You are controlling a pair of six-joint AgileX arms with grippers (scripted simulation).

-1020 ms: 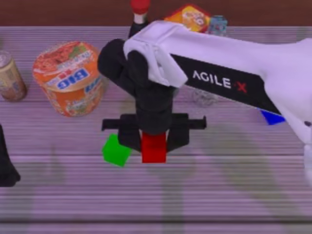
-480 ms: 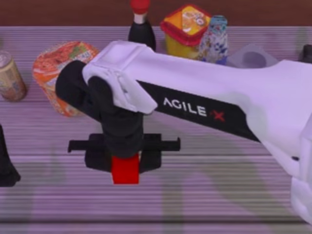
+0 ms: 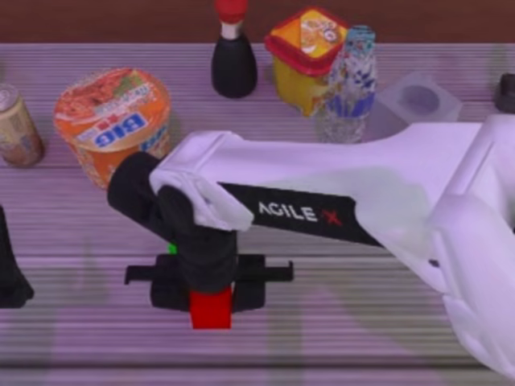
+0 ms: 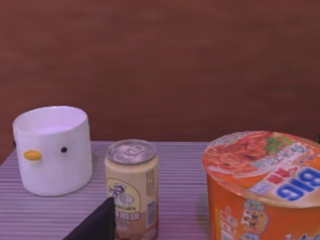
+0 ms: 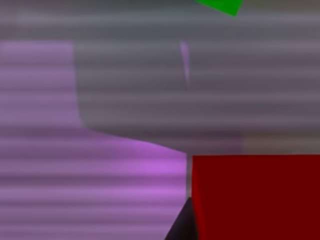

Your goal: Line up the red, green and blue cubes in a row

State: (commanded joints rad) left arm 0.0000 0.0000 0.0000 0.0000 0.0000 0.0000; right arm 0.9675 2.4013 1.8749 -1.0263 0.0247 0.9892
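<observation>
Below the noodle cup (image 3: 113, 125), toward the table's near edge, my right gripper (image 3: 211, 299) is clamped on the red cube (image 3: 211, 310), one cube held between its fingers. Of the green cube (image 3: 172, 248) only a sliver peeks out from under my right arm in the top view, between the noodle cup and the red cube; the right wrist view shows a corner of it (image 5: 220, 6) lying on the table (image 3: 338, 338), apart from the red cube (image 5: 255, 195). Blue cube: can't see it in any view. My left arm sits parked at the table's left edge, below the drink can (image 3: 16, 125); can't tell its fingers' state. Left of the noodle cup, counted: one can, one chick mug (image 4: 52, 150); behind it, one sauce bottle (image 3: 233, 56), one yellow tub (image 3: 306, 52), one water bottle (image 3: 350, 80), one grey block (image 3: 418, 98).
</observation>
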